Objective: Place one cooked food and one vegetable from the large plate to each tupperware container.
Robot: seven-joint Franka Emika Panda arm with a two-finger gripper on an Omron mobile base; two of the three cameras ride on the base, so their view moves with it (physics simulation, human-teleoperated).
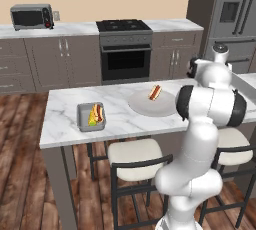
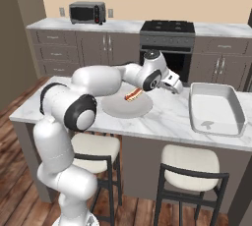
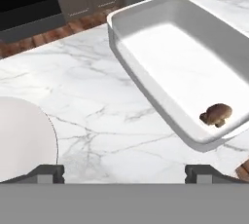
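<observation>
A grey tupperware container [image 1: 82, 119] sits at the left of the island counter, with a yellow corn cob [image 1: 93, 117] and a hot dog [image 1: 99, 112] inside it. The large plate [image 1: 145, 106] [image 2: 118, 107] lies mid-counter and carries one hot dog [image 1: 155, 92] [image 2: 133, 94]. My gripper [image 2: 178, 90] [image 3: 124, 174] hovers open just right of the plate, above bare marble, with nothing between its fingertips [image 3: 46, 173]. The plate's rim [image 3: 29, 135] shows at the left of the hand view.
A large white rectangular dish [image 2: 216, 95] [image 3: 165, 47] stands right of the gripper with a brown mushroom [image 2: 207, 124] [image 3: 216, 114] inside. Stools line the counter's near side. A stove and a microwave [image 1: 31, 16] are along the back wall.
</observation>
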